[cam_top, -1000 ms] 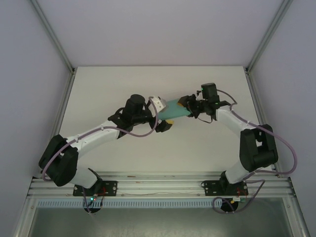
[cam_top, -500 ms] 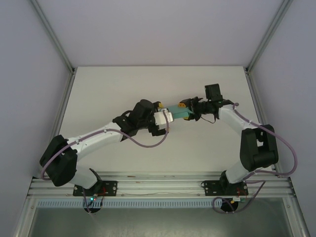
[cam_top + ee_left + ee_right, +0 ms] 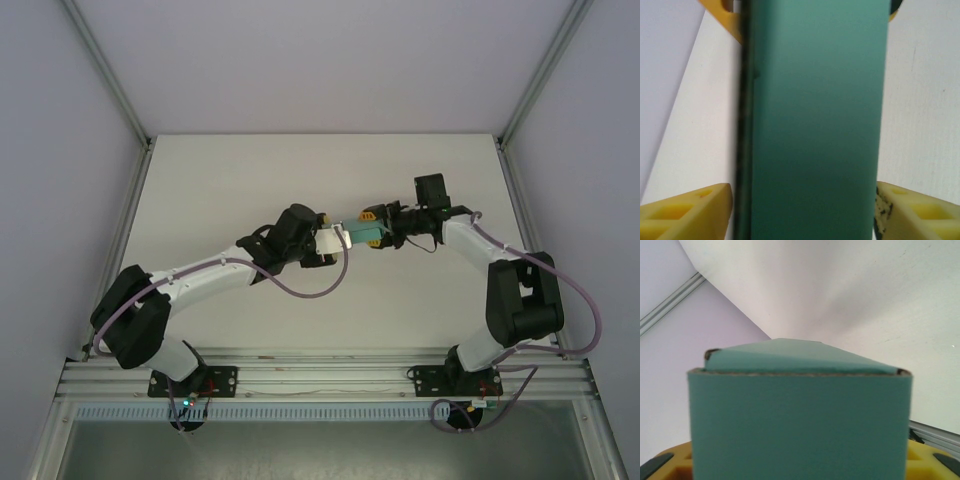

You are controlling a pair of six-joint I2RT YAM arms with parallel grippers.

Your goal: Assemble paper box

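Change: my left pincer (image 3: 337, 239) has rolled at the wrist and slid along the paper box (image 3: 362, 233) toward my right pincer (image 3: 380, 230). Much less teal card shows between them than a second ago.
Meaning: I judge the card is now a narrow sleeve rather than a spread sheet, so closing the ends is probably what remains.
Left pincer: pinching the box across its width, with a yellow finger (image 3: 687, 212) at each long edge.
Right pincer: clamped on the opposite end. The box (image 3: 800, 425) rises from between its yellow fingers (image 3: 927, 457), and its far end looks unclosed.
Box place: bridging both pincers, whose tips are near each other.
Count: one box, two pincers, two arms, one table (image 3: 220, 190).
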